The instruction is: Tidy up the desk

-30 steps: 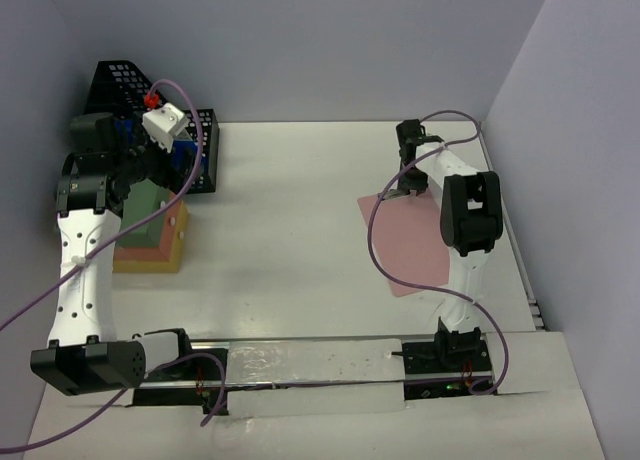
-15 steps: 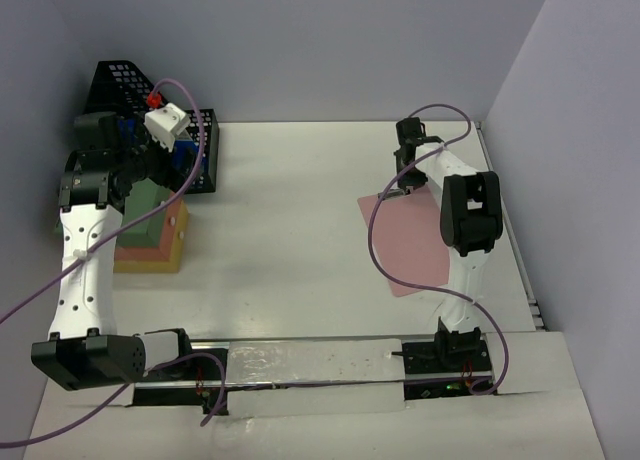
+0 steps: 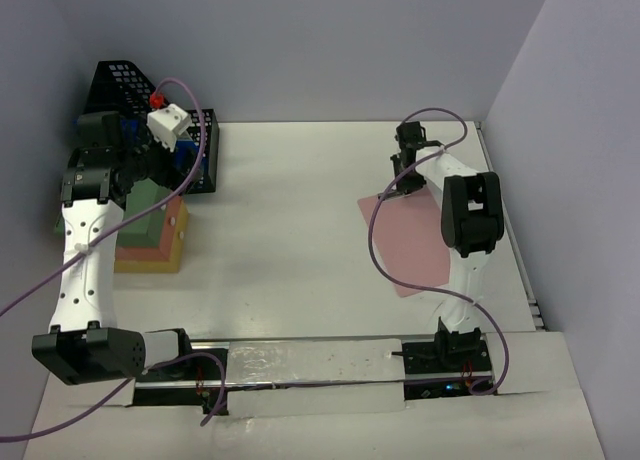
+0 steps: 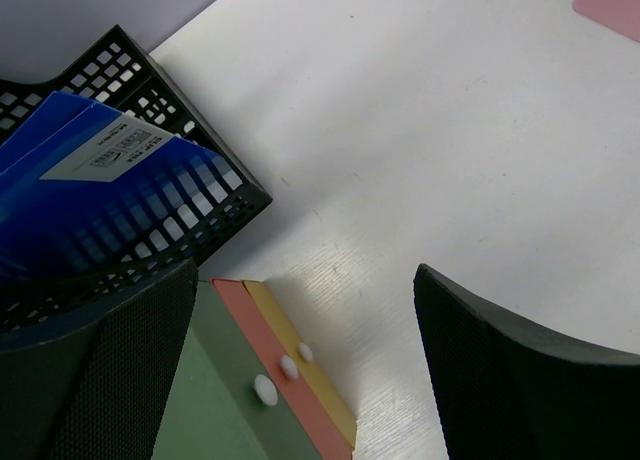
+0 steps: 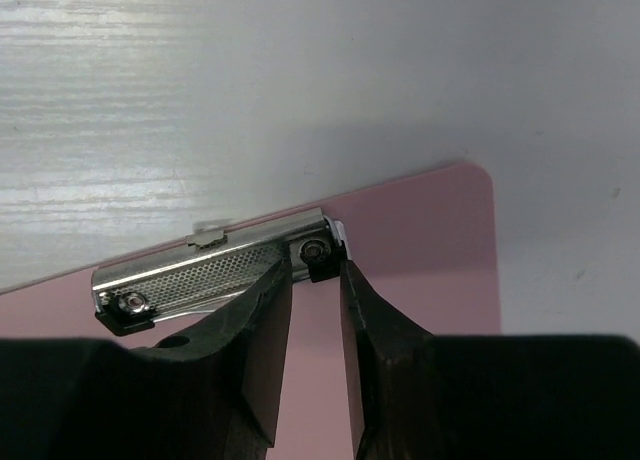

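Clipboard, pink, lies flat on the desk close to the right edge; the desk itself spans the whole work area ahead of both arm bases. The board's long axis runs near to far, slightly skewed, with its metal clip across the far short end. The right gripper sits directly over that end, pointing down, jaws narrow with a slim strip of pink showing between them and the tips either side of the clip's right end. Whether they already bite the clip I cannot tell. The left gripper is spread wide and holds nothing. It hangs above the small drawer unit beside the black mesh tray in the far left corner, well apart from the board. Judgement: the right arm is the nearer one. A pull toward the tray would run leftward, across the board's long axis, so a grip at one end of the clip may let the board swing.
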`<state>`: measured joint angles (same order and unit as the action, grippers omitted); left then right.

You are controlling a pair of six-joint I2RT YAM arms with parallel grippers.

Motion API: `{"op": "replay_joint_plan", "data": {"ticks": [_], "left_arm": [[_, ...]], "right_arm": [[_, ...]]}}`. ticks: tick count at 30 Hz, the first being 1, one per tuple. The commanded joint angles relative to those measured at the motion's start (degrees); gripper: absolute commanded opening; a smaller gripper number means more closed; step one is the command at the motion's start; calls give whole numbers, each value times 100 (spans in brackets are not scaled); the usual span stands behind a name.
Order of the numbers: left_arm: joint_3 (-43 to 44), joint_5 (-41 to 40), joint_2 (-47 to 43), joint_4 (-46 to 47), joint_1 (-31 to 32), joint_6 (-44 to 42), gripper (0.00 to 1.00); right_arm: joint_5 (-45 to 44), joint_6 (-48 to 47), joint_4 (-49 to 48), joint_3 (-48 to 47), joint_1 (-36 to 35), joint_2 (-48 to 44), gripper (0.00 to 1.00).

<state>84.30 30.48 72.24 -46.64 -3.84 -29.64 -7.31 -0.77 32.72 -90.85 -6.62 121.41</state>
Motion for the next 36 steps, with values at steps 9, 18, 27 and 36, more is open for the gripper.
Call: {"op": "replay_joint_plan", "data": {"ticks": [9, 18, 27, 36], "left_arm": [[517, 262, 209, -102, 85, 41, 94], [494, 231, 107, -249, 85, -156, 93], [535, 248, 211, -232, 93, -147, 93], [658, 180, 322, -270, 91, -159, 93]], "right_arm": [[432, -417, -202, 541, -96, -659, 44], [-211, -531, -128, 383, -72, -629, 44], [264, -591, -178, 94, 46, -233, 40], [640, -667, -222, 292, 46, -331, 35]]}}
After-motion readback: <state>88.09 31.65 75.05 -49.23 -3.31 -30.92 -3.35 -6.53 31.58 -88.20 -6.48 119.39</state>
